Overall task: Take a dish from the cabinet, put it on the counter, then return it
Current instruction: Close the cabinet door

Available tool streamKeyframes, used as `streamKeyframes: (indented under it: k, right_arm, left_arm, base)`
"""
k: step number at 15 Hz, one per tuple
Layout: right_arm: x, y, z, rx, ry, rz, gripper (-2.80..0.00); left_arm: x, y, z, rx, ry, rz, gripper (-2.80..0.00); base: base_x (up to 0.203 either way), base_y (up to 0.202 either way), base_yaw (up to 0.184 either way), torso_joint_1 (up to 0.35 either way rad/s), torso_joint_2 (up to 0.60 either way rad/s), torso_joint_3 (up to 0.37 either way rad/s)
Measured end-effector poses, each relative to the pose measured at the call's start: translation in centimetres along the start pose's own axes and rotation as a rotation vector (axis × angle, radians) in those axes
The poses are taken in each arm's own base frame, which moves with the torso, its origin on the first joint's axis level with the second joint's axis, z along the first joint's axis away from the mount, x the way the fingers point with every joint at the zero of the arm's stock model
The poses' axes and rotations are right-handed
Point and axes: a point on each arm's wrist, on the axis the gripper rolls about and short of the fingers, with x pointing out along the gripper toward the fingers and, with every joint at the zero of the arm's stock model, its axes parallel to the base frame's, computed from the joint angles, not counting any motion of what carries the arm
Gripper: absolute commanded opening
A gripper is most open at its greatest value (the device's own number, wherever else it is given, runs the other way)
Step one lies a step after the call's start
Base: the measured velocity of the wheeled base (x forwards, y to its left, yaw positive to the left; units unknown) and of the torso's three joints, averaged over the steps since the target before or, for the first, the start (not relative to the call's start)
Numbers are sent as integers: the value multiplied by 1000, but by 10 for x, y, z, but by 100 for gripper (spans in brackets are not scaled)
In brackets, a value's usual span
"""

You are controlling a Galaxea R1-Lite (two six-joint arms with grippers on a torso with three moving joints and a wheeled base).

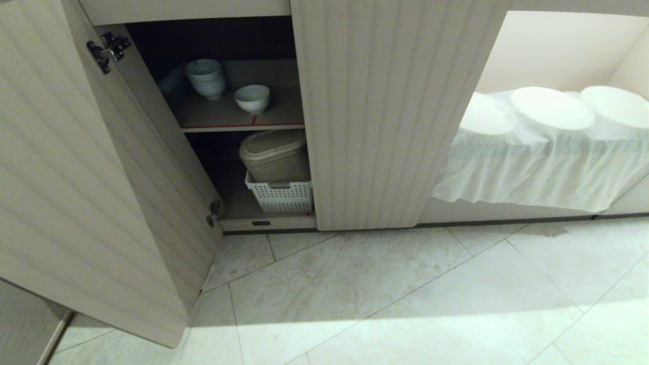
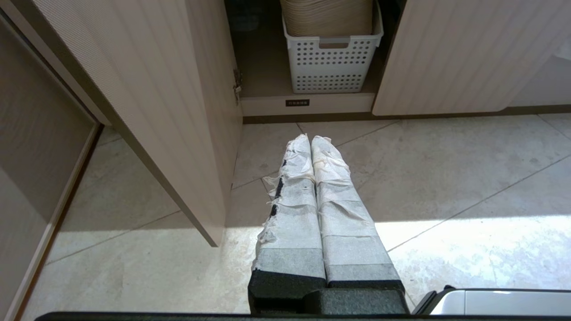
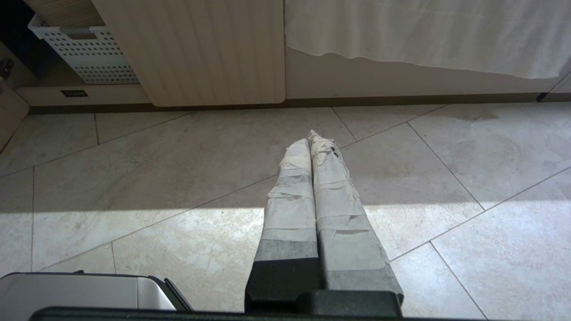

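Note:
The cabinet [image 1: 395, 116] stands in front of me with its left fluted door [image 1: 76, 177] swung wide. On its upper brown shelf [image 1: 228, 117] sits the dish [image 1: 252, 98], a small white bowl, to the right of a nested pile of white bowls [image 1: 207, 77]. The counter is out of view. Neither arm appears in the head view. My left gripper [image 2: 311, 139] hangs shut and empty over the floor tiles, in front of the cabinet's bottom opening. My right gripper [image 3: 311, 137] is also shut and empty, low over the floor before the closed door [image 3: 200, 49].
A white perforated basket [image 1: 281, 196] holding a beige lidded container [image 1: 276, 154] fills the lower shelf. To the right, a white cloth [image 1: 542, 162] drapes over an open bay with several pale round plates [image 1: 552, 107] on it. The open door's edge [image 2: 178, 178] stands close beside the left gripper.

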Motion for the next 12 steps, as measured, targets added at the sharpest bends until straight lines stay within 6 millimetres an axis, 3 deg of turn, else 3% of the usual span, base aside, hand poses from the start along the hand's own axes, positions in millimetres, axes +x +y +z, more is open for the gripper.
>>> streamKeyframes:
  k: [12]
  right_arm:
    - [0,0,0,0,0,-1,-280]
  left_arm:
    - [0,0,0,0,0,-1,-280]
  base:
    - [0,0,0,0,0,0]
